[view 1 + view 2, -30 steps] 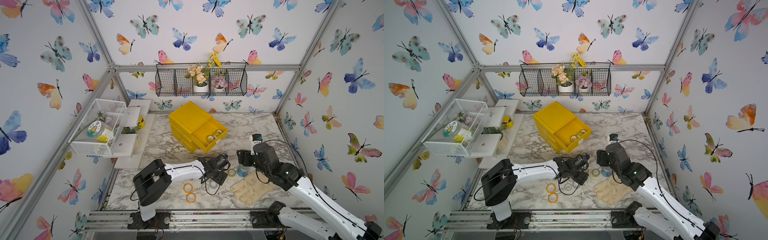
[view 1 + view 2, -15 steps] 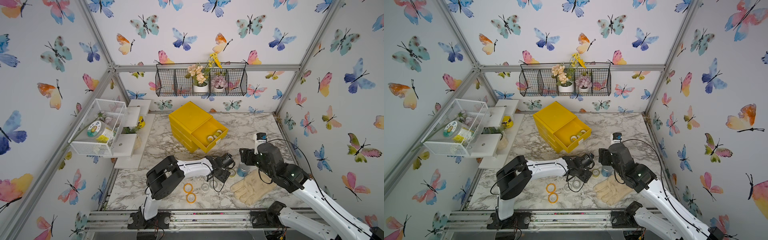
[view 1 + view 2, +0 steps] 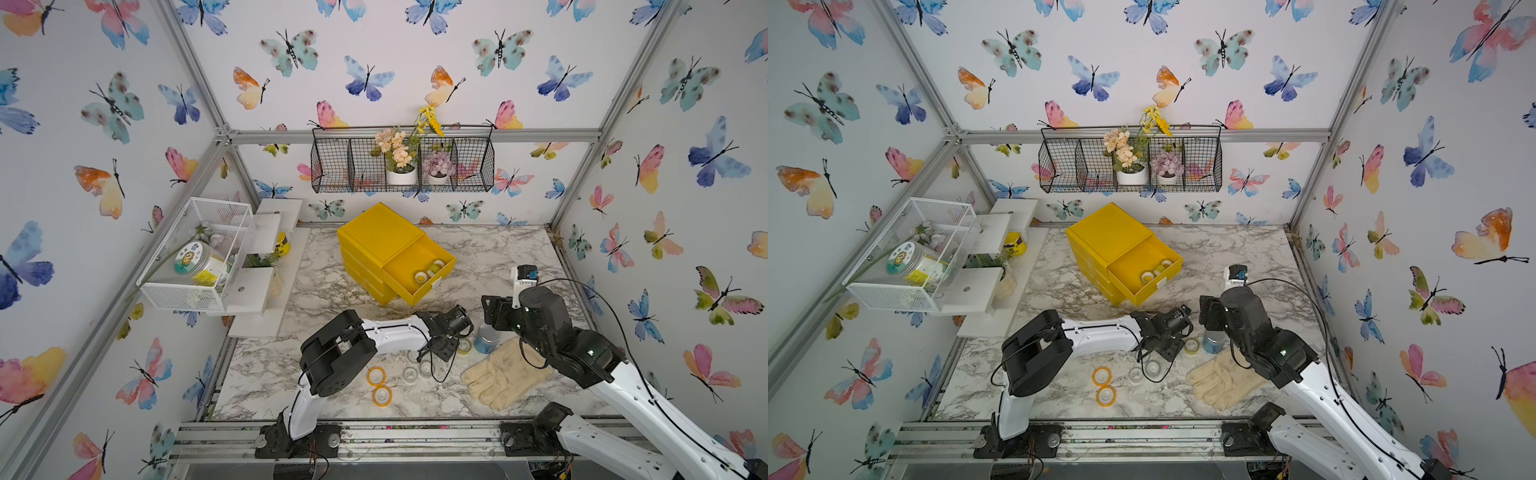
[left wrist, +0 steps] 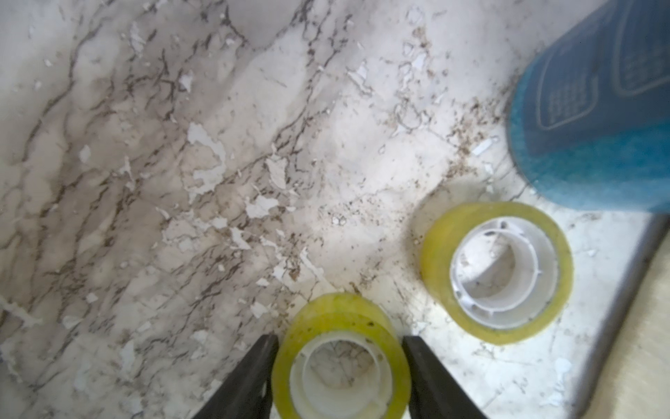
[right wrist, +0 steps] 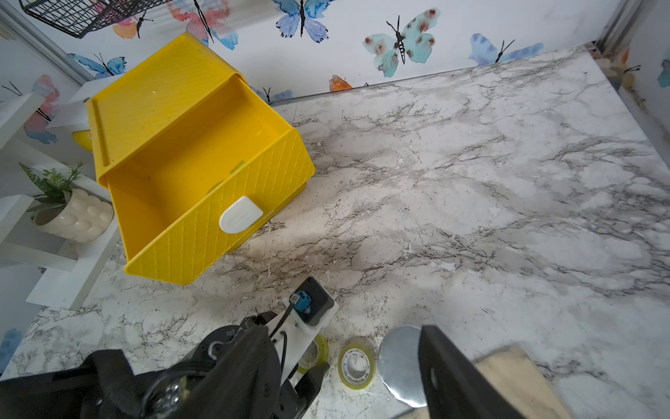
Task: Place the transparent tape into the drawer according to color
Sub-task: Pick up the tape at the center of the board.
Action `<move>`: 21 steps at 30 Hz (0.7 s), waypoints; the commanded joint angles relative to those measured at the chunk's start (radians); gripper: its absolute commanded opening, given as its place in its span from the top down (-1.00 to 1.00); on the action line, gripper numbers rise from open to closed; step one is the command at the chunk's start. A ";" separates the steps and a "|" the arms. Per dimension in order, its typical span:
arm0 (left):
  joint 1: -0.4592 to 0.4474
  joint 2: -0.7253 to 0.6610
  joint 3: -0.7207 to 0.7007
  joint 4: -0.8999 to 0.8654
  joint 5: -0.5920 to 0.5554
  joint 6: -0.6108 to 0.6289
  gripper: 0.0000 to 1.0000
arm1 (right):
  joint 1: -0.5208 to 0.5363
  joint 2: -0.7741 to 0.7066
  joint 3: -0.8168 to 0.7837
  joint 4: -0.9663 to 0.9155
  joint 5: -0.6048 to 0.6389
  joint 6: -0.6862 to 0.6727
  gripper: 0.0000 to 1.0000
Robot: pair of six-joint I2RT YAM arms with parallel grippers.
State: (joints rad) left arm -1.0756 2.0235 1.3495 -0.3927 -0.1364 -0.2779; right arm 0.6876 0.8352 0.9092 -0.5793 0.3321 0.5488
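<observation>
In the left wrist view a yellow-green transparent tape roll (image 4: pixel 340 366) lies flat on the marble, and my left gripper (image 4: pixel 340 362) is closing on it, one black finger at each side. A second yellow-green roll (image 4: pixel 496 272) lies free just beyond it. In both top views the left gripper (image 3: pixel 446 347) (image 3: pixel 1163 345) is low over the table, hiding the roll between its fingers. Two orange rolls (image 3: pixel 376 376) and three colourless rolls (image 3: pixel 426 368) lie nearer the front. The yellow drawer (image 3: pixel 415 293) stands open with yellow-green rolls (image 3: pixel 420 277) inside. My right gripper (image 3: pixel 492 309) (image 5: pixel 348 366) hovers open and empty above.
A blue tin with a silver top (image 3: pixel 486 338) (image 5: pixel 402 362) stands right beside the free roll. A cream glove (image 3: pixel 503 376) lies to its right front. White shelves and a wire basket (image 3: pixel 195 257) line the left wall.
My left arm has reached right to the yellow-green rolls and its jaws are closing on one. The right arm has drawn back a little.
</observation>
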 commanded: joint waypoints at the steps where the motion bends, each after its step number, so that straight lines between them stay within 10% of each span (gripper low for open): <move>1: -0.003 0.028 -0.013 -0.035 -0.014 0.006 -0.02 | -0.002 -0.011 0.013 -0.021 0.042 -0.008 -0.40; 21: -0.004 -0.353 -0.059 -0.087 0.098 -0.004 0.10 | -0.002 -0.015 0.017 -0.016 0.064 -0.011 -0.42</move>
State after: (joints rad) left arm -1.0756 1.7645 1.2911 -0.4381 -0.0982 -0.2810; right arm 0.6876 0.8204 0.9092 -0.5911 0.3618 0.5484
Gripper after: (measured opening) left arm 0.495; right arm 0.708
